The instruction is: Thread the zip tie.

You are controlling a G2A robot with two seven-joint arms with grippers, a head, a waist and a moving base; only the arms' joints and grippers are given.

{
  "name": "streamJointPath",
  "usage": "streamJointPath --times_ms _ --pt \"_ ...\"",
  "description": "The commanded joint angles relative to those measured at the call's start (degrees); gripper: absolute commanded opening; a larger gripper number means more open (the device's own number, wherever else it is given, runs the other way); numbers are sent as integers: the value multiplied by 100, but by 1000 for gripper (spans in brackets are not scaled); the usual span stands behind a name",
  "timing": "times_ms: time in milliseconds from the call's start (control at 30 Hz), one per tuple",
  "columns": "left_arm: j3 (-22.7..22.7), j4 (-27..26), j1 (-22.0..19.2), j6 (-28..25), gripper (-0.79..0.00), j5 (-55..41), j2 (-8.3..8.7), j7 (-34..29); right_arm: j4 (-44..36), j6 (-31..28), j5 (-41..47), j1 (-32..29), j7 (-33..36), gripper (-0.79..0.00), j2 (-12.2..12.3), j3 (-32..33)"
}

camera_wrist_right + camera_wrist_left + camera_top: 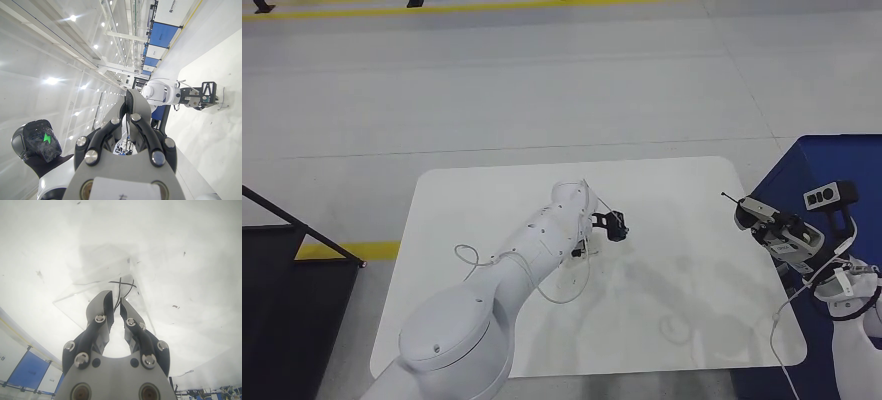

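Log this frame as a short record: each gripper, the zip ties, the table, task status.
right gripper: shut on a thin black zip tie, near the table's right edge
left gripper: low over the middle of the table, at a clear box
black ties: crossed, just beyond the left gripper, one strand running between its fingers
table: white, rounded corners
status: not yet threaded; the two grippers are well apart

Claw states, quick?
Left claw: slightly open, a tie in the gap.
Right claw: closed on the other tie.
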Motion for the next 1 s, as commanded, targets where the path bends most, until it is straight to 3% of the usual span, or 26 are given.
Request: streamJointPath --times_ms 0,400,600,967 --pt "5 32 7 -15 -720 30 -11 17 0 0 0 0 0 -785 0 0" --pt "-40 188 11 -60 -711 58 -85 68 0 0 0 0 0 -785 0 0" --pt "-59 253 16 -117 -785 62 -121 16 0 0 0 0 0 -785 0 0" --pt "-119 153 -134 -62 -785 93 -162 97 0 0 0 0 0 -785 0 0"
